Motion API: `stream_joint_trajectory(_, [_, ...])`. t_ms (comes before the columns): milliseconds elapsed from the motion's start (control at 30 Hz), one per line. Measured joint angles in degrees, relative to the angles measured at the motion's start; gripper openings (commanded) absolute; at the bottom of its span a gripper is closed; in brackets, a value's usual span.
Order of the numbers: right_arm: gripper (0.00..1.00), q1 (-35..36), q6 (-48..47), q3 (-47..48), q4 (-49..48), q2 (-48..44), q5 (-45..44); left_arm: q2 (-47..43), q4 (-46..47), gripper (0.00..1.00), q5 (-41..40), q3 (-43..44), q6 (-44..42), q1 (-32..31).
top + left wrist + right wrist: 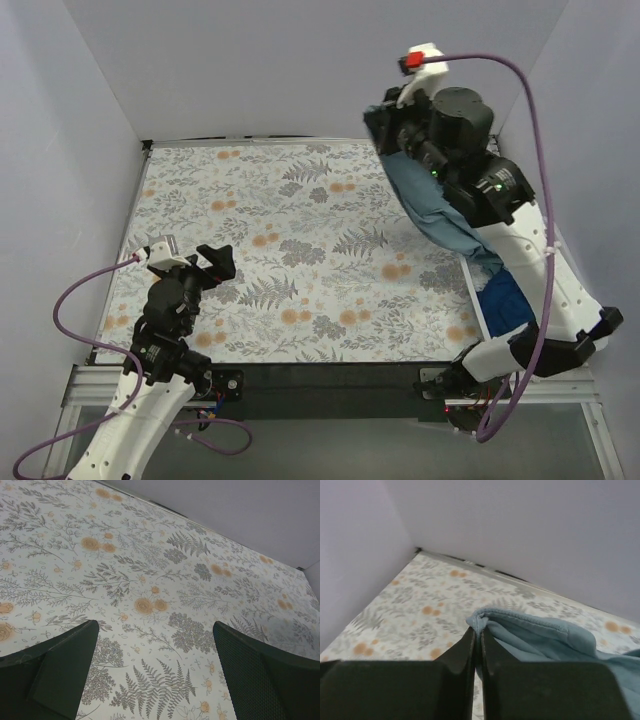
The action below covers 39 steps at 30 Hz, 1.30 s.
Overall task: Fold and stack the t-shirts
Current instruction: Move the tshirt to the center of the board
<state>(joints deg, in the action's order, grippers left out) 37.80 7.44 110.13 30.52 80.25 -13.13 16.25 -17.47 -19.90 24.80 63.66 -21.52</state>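
Slate-blue t-shirt (432, 205) hangs in the air over the far right corner of the floral table cover (300, 200). Its hemmed edge is pinched in the right gripper (477, 632), jaws pressed tight on the cloth. The darker blue t-shirt (503, 298) sits in the white basket (478, 312) off the cover's right edge. The left gripper (213, 262) hovers over the cover's near left, fingers spread wide.

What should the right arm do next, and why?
Probably swing the shirt left over the middle of the table and lower it. The right gripper is shut on its edge, the cloth hangs bunched at the right side, and the left gripper is open and empty.
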Motion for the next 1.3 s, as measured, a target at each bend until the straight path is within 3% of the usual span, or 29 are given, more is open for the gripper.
stream_joint_trajectory(33, [0.4, 3.26, 0.15, 1.97, -0.17, 2.14, 0.35, 0.04, -0.02, 0.98, 0.02, 0.0, 0.0, 0.0])
stream_joint_trajectory(100, [0.64, 9.05, 0.24, 3.78, -0.28, 6.01, 1.33, 0.09, 0.0, 0.98, 0.0, 0.0, 0.0, 0.0])
stream_joint_trajectory(267, [0.66, 15.5, 0.0, -3.63, 1.64, 10.82, 3.34, 0.11, 0.0, 0.98, 0.0, 0.0, 0.0, -0.02])
stream_joint_trajectory(333, [0.73, 15.63, 0.17, -9.07, 3.37, 10.16, 2.8, 0.11, 0.0, 0.98, 0.0, 0.0, 0.0, -0.04])
stream_joint_trajectory(467, [0.79, 14.03, 0.66, -24.35, 5.16, 2.67, -6.56, 0.15, 0.0, 0.98, 0.0, 0.0, 0.0, -0.04])
stream_joint_trajectory(533, [0.81, 9.62, 2.03, -31.78, 5.66, -4.0, -9.46, 0.15, 0.0, 0.98, 0.02, 0.0, -0.04, -0.04])
stream_joint_trajectory(633, [0.89, -7.06, 4.94, -41.46, 4.44, -15.23, -12.5, 0.22, 0.0, 0.98, 0.07, 0.0, -0.2, -0.04])
stream_joint_trajectory(733, [0.91, -22.99, 7.96, -48.68, 2.73, -22.82, -13.62, 0.22, 0.04, 0.98, 0.35, 0.0, -0.22, -0.04])
stream_joint_trajectory(833, [0.91, -35.89, 11.02, -55.84, -1.31, -25.9, -7.76, 0.22, 0.04, 0.98, 0.48, 0.0, -0.22, -0.04])
stream_joint_trajectory(933, [0.91, -44.28, 13.66, -61.22, -4.81, -24.11, 0.04, 0.24, 0.04, 0.98, 0.63, 0.0, -0.22, -0.04])
stream_joint_trajectory(1133, [0.85, -47.21, 16.76, -70.07, -12.79, -17.81, 14.51, 0.33, 0.04, 0.98, 0.7, 0.0, -0.22, -0.04])
stream_joint_trajectory(1300, [0.72, -47.19, 17.33, -71.08, -19.3, -14.03, 22.25, 0.33, 0.07, 0.98, 0.83, 0.0, -0.22, -0.04])
